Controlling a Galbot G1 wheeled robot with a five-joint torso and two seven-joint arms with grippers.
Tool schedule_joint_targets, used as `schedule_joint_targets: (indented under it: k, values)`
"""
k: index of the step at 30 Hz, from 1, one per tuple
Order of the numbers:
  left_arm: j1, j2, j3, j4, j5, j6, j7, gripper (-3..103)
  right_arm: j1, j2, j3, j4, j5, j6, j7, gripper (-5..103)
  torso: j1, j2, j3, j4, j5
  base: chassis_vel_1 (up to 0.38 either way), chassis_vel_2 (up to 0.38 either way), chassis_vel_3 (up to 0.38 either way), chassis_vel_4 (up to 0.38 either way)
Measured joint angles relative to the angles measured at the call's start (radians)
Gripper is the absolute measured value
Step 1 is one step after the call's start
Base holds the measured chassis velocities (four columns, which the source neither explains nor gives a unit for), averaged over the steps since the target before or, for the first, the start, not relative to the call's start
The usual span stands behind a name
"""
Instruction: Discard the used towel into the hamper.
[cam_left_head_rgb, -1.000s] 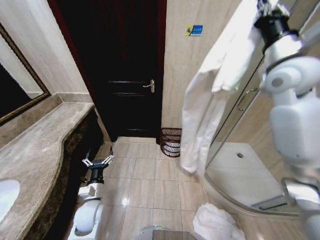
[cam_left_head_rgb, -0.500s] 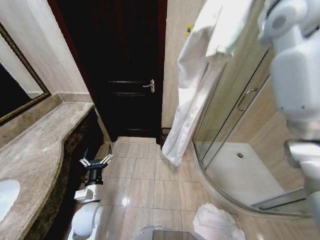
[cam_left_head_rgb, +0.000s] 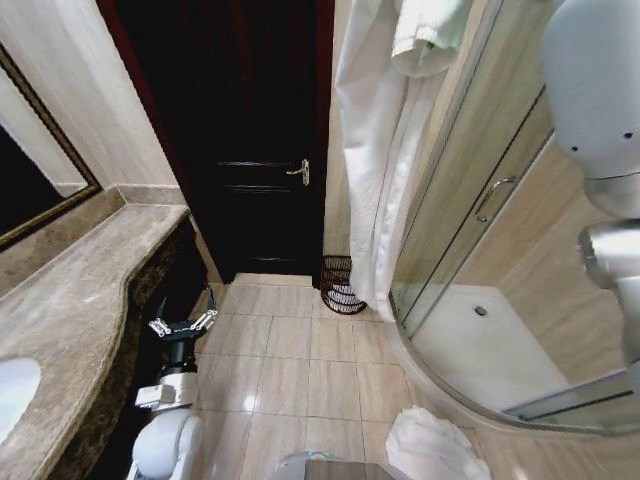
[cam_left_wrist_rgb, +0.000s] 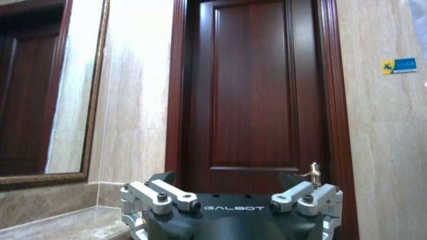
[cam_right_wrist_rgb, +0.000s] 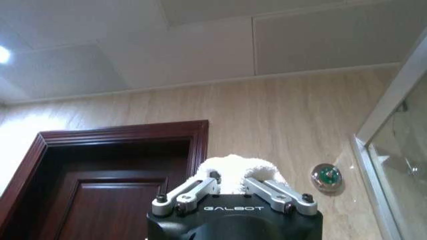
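One towel (cam_left_head_rgb: 375, 150), pinched high in my right gripper (cam_right_wrist_rgb: 230, 186) so it hangs clearing the hamper (cam_left_head_rgb: 342, 285) far below the jaws; left gripper (cam_left_head_rgb: 182, 326) spread, idle.

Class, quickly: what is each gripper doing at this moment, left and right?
Left gripper: open, empty, low beside the counter.
Right gripper: shut on the white towel, raised high near the shower door.
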Motion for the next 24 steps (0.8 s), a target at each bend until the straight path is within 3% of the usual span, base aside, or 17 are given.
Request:
schedule_joint_targets:
  k: [24]
  values:
    - [0.003,-0.013,-0.001,0.009,0.002,-0.022,0.010,100,-0.024,-0.015,0.005,0.007,-0.008,-0.007,-0.010,3,0.000,0.000,0.000,0.0004,-0.0002,-0.002,0.002,0.002,-0.002]
